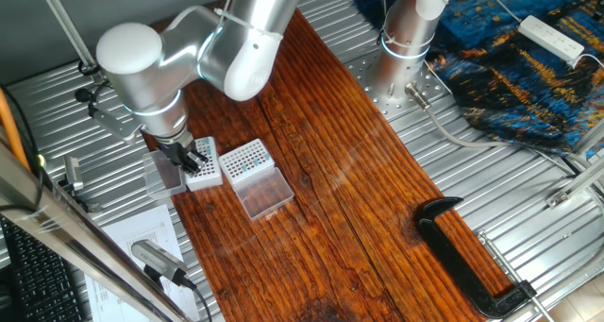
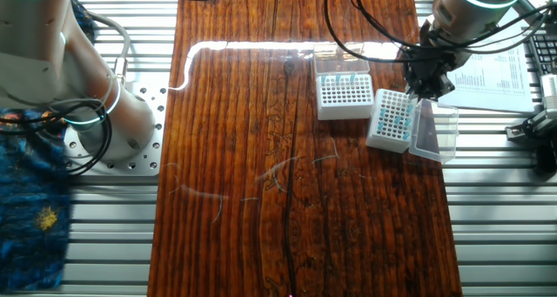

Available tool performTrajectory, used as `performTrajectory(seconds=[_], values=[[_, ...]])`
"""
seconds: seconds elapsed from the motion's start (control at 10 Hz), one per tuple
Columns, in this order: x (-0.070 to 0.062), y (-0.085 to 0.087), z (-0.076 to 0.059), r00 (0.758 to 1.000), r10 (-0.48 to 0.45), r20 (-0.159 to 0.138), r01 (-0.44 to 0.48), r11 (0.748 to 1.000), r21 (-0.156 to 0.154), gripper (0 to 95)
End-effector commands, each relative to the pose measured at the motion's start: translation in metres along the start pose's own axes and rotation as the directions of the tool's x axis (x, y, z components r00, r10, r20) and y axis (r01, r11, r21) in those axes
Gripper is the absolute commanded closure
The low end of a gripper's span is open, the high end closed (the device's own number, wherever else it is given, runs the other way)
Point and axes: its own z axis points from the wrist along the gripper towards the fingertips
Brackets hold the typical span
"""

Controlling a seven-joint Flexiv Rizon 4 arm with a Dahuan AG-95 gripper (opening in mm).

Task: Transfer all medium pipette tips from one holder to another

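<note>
Two racks sit side by side near one long edge of the wooden desk (image 2: 261,175), which is bordered by ribbed metal panels. The opaque white-sided holder (image 2: 391,120) lies closest to that edge, tilted relative to the planks, its smoky lid (image 2: 435,130) folded out flat so that it overhangs the desk's edge. Just beside it, toward the desk's middle, stands another white-sided holder (image 2: 344,95), its flat lid (image 1: 265,192) also open. Teal pipette tips (image 2: 396,114) show as dots in the tilted holder's grid; a few teal dots also appear in the other rack. The greater part of the wood surface is open, apart from a black clamp (image 1: 472,256) at the far corner. The arm reaches down steeply from an overhead elbow, wrist vertical, placing the end effector (image 2: 424,90) directly over the tilted holder's edge; whether its fingers are apart or together cannot be told from either view.
</note>
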Motion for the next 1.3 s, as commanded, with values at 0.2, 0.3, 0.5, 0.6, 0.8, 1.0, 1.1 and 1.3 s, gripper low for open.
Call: performTrajectory(seconds=[0.2,0.3,0.5,0.6,0.8,1.0,1.1,1.3], values=[[0.0,-0.001,-0.003,1.0,0.003,0.0,-0.003,1.0,-0.003,95.0],[-0.001,-0.002,-0.006,1.0,0.004,-0.003,-0.004,1.0,-0.005,95.0],[0.0,-0.004,-0.015,1.0,-0.001,-0.012,0.001,1.0,-0.01,95.0],[0.001,-0.004,-0.019,1.0,-0.005,-0.016,0.004,1.0,-0.013,95.0],[0.002,-0.004,-0.026,1.0,-0.005,-0.021,0.004,1.0,-0.018,95.0],[0.002,-0.002,-0.033,1.0,-0.002,-0.028,0.001,1.0,-0.023,95.0],[0.003,0.0,-0.039,0.999,0.0,-0.035,-0.001,1.0,-0.026,95.0],[0.004,0.004,-0.049,0.999,0.004,-0.05,-0.006,0.999,-0.034,95.0]])
